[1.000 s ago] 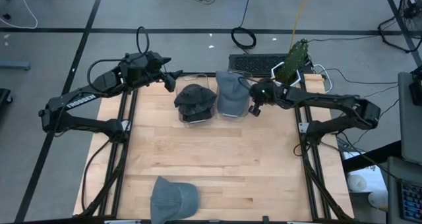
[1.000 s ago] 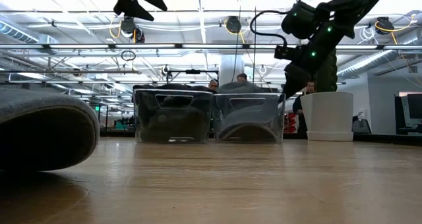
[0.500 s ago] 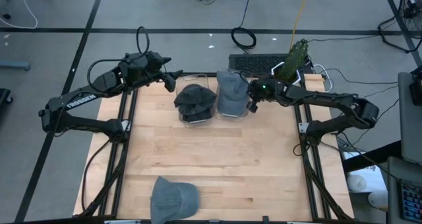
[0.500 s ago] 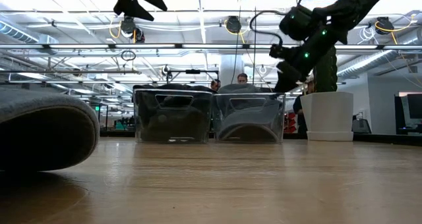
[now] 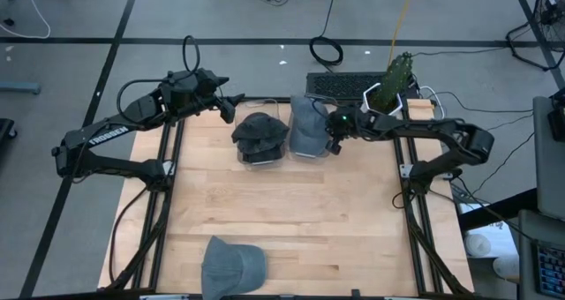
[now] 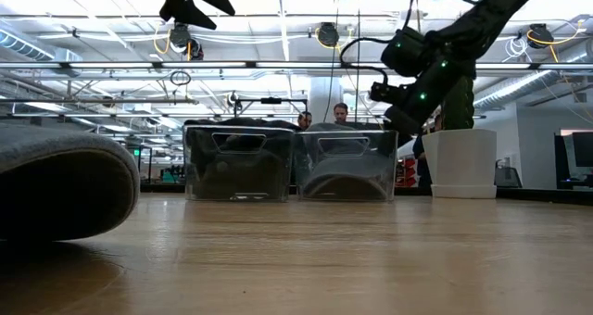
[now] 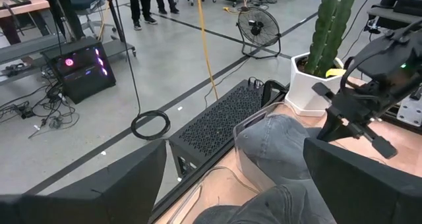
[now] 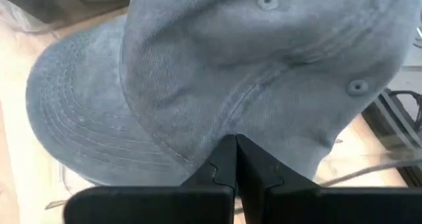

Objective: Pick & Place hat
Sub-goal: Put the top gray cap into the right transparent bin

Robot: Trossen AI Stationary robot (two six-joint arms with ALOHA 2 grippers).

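The right gripper (image 5: 330, 139) has its jaws pressed together with nothing between them, their tips touching the crown of the blue-grey hat (image 5: 306, 123) that sits in the right clear bin (image 6: 346, 167) at about 12 o'clock on the table (image 5: 291, 221). In the right wrist view the closed fingers (image 8: 227, 163) meet the cloth just below a seam, with the brim curving off to one side. At 9 o'clock of that hat, touching-close, the dark hat (image 5: 260, 132) fills the left clear bin (image 6: 239, 162).

The left gripper (image 5: 231, 106) hangs above the table's 11 o'clock corner, jaws spread wide and empty, well clear of both bins.

A third grey hat (image 5: 232, 263) lies at 6 o'clock near the table edge; the low view cuts it off. The bin walls blur what lies inside.
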